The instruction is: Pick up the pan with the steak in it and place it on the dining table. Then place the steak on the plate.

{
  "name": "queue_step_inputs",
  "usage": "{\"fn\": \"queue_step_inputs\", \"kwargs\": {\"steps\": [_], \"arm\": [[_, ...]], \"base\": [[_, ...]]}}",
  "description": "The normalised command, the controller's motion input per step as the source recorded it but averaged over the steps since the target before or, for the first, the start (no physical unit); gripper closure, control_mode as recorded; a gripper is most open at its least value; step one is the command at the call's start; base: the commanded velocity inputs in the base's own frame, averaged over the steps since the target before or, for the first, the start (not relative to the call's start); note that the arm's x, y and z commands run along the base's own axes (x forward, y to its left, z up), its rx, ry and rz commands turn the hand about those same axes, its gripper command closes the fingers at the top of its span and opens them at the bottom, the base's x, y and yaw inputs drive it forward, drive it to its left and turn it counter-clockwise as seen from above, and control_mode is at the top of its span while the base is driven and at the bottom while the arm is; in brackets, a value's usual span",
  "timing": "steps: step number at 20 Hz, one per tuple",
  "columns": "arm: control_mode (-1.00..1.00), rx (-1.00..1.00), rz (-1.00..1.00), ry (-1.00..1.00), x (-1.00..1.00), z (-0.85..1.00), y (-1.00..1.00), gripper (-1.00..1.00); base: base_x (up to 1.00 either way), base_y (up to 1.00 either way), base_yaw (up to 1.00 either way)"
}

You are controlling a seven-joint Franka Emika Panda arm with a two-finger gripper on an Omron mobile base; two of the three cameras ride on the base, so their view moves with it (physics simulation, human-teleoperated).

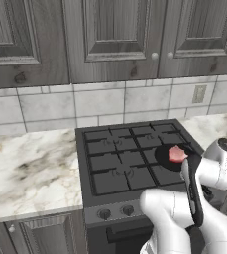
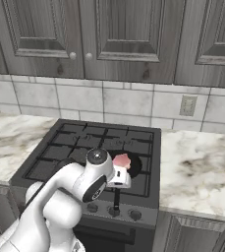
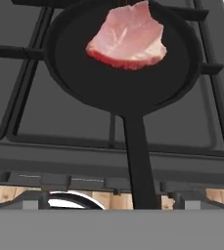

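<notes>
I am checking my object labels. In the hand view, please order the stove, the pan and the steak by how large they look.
1. stove: largest, runs past the picture's edges.
2. pan: round body plus long handle.
3. steak: smallest, lying inside the pan.

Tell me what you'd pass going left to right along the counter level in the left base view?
Marble counter → stove → pan holding the steak → another stretch of marble counter.

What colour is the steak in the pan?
Pink-red with paler patches; the steak shows best in the hand view.
</notes>
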Motion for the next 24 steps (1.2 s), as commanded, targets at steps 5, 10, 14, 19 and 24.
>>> {"fn": "queue_step_inputs", "kwargs": {"steps": [5, 10, 14, 19, 24], "arm": [[-1.00, 0.00, 0.00, 0.00, 0.15, -0.47, -0.10, -1.00], [-1.00, 0.00, 0.01, 0.00, 0.34, -0.19, -0.39, -1.00], [-1.00, 0.00, 0.00, 0.00, 0.00, 0.00, 0.00, -1.00], [-1.00, 0.00, 0.00, 0.00, 0.07, -0.10, 0.01, -1.00], [-1.00, 0.00, 0.00, 0.01, 0.02, -0.21, 0.19, -1.00]], "base": [[0.00, 0.00, 0.00], [0.00, 0.00, 0.00], [0.00, 0.00, 0.00], [0.00, 0.00, 0.00], [0.00, 0.00, 0.00]]}}
